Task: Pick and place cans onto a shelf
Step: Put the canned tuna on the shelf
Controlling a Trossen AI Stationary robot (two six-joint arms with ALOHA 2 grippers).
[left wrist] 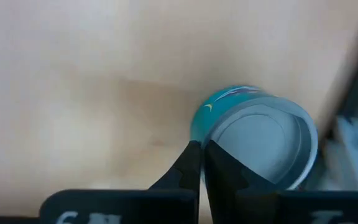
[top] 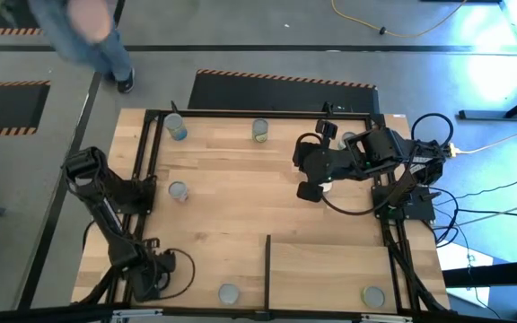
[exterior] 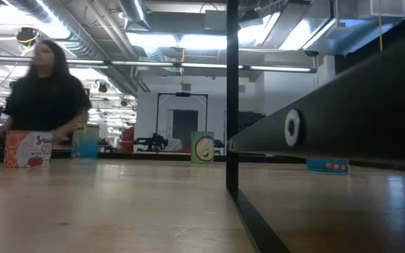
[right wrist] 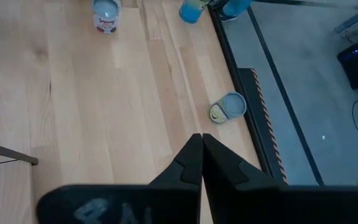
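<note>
Wood table: cans scattered; shelf behind black divider bar holds one can.

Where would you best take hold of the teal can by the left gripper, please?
Take the teal can across its curved side wall, coming down from above with the fingers straddling its round top, since it stands upright. The left gripper is shut beside it, holding nothing, so it should probably open first.
</note>
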